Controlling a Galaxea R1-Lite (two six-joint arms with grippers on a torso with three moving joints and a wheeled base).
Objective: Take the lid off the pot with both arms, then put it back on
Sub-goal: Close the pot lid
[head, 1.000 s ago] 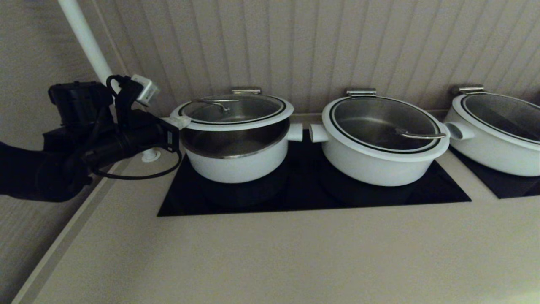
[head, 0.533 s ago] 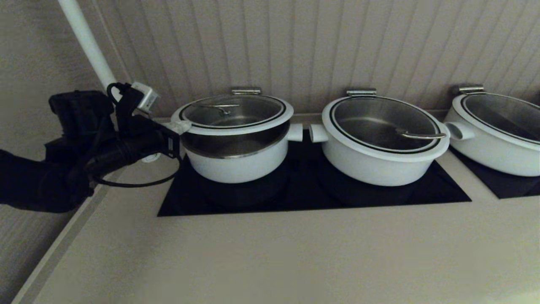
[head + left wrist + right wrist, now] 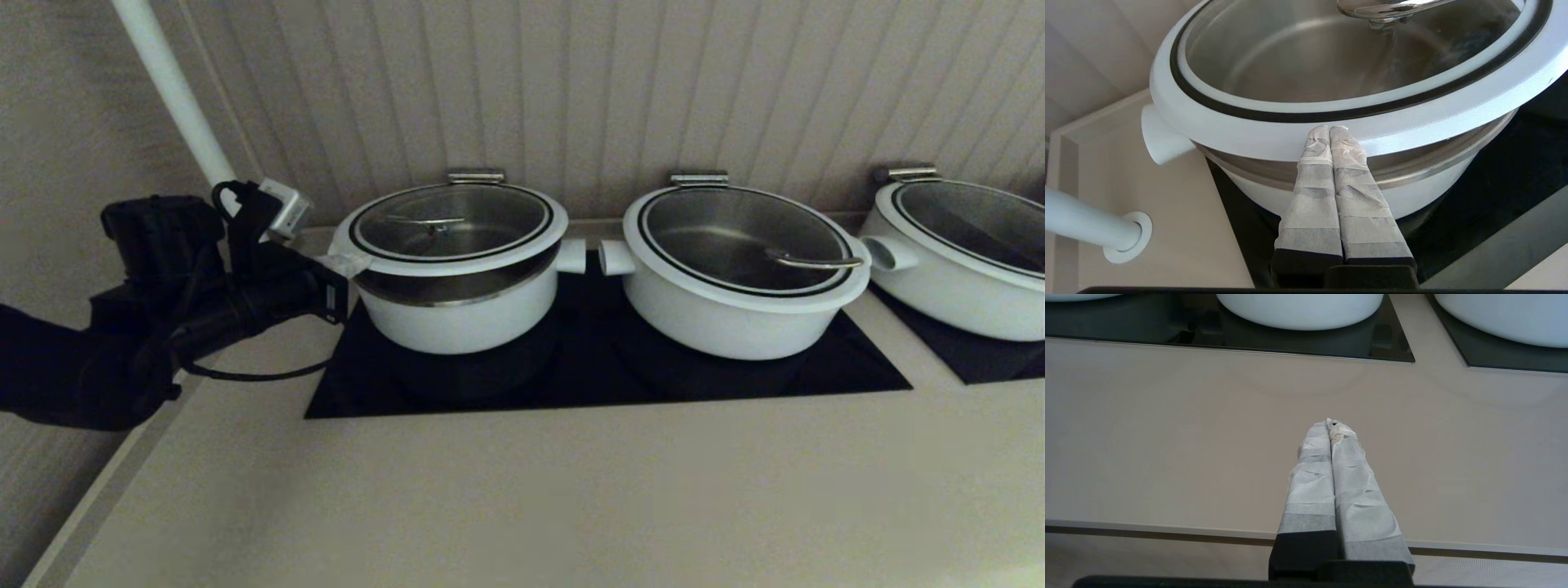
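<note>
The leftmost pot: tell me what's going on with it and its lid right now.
The left gripper, fingers shut together, has its tips on top of the white rim of the lid, pressing that side down toward the pot. The lid sits tilted, with a gap showing the pot's steel inner wall. The right gripper is shut and hangs over the bare counter in front of the cooktop, touching nothing. The two wider pots to the right stay covered.

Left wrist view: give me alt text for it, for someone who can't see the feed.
The left gripper, fingers pressed together, has its tips on top of the white rim of the lid, which sits tilted above the pot with a gap showing. A stubby side handle and a white pole are nearby.
</note>
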